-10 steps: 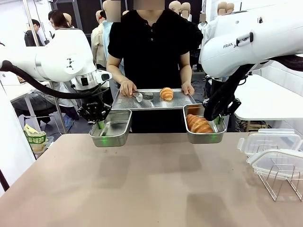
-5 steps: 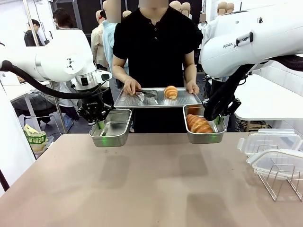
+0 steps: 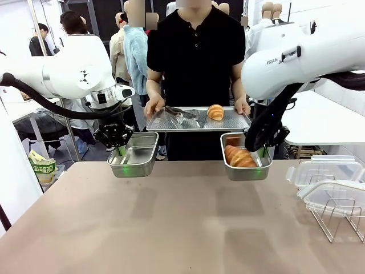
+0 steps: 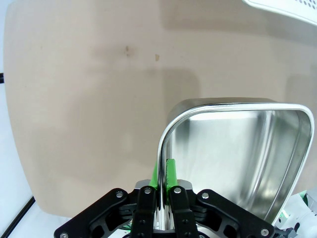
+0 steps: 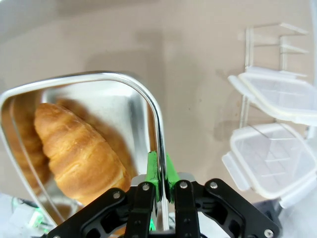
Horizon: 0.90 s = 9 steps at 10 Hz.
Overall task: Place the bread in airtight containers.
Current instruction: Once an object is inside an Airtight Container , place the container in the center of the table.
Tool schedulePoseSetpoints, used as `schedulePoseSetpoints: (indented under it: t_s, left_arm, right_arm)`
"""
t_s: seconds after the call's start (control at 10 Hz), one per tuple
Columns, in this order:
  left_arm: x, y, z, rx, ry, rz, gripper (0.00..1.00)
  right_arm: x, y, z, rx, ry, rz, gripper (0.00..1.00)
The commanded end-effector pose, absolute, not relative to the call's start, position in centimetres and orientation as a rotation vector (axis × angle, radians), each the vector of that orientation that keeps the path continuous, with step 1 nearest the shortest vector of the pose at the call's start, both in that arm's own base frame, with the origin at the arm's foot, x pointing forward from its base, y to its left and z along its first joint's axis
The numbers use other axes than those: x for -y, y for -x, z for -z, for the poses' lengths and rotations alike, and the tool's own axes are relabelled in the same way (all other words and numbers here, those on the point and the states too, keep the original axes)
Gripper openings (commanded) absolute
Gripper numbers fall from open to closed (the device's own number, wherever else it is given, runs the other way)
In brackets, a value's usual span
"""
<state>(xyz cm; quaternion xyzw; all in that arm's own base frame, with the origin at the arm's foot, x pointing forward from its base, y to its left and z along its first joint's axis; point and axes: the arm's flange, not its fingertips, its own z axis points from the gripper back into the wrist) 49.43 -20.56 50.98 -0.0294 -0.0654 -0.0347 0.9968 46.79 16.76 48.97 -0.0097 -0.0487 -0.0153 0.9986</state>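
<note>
1. Now the person's mesh tray point(image 3: 197, 128) sits further toward the robot's right than a second ago, with one croissant point(image 3: 215, 112) riding on it.
2. Left gripper point(image 3: 121, 149) is clamped on the rim of the empty steel tin point(image 3: 134, 155), unmoved.
3. Right gripper point(image 3: 261, 149) pinches the second tin point(image 3: 246, 171), with a croissant roll point(image 3: 239, 156) inside.
4. The tray roll probably goes into a tin next; the clear lids point(image 3: 325, 171) are not fitted yet.

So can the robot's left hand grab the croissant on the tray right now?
Probably not. The left hand is shut on the rim of the empty tin, and the croissant sits on the tray the person holds up, farther over.
</note>
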Motion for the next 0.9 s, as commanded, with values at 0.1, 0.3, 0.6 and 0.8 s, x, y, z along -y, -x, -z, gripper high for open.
schedulePoseSetpoints:
  t_s: [0.1,0.3,0.6,0.8]
  left_arm:
    - [20.4,-49.4,-51.3,0.136,0.061,0.066,0.0]
    - [20.4,-49.4,-51.3,0.136,0.061,0.066,0.0]
    - [20.4,-49.4,-51.3,0.136,0.061,0.066,0.0]
    - [20.4,-49.4,-51.3,0.136,0.061,0.066,0.0]
  right_arm:
    - [-16.5,-48.0,-43.9,0.027,-0.027,0.001,0.0]
    - [-16.0,-48.0,-40.3,0.061,-0.018,-0.014,0.0]
    - [-15.6,-47.3,-37.1,0.114,-0.041,-0.025,0.0]
    - [-15.2,-46.9,-35.9,0.134,-0.059,-0.036,0.0]
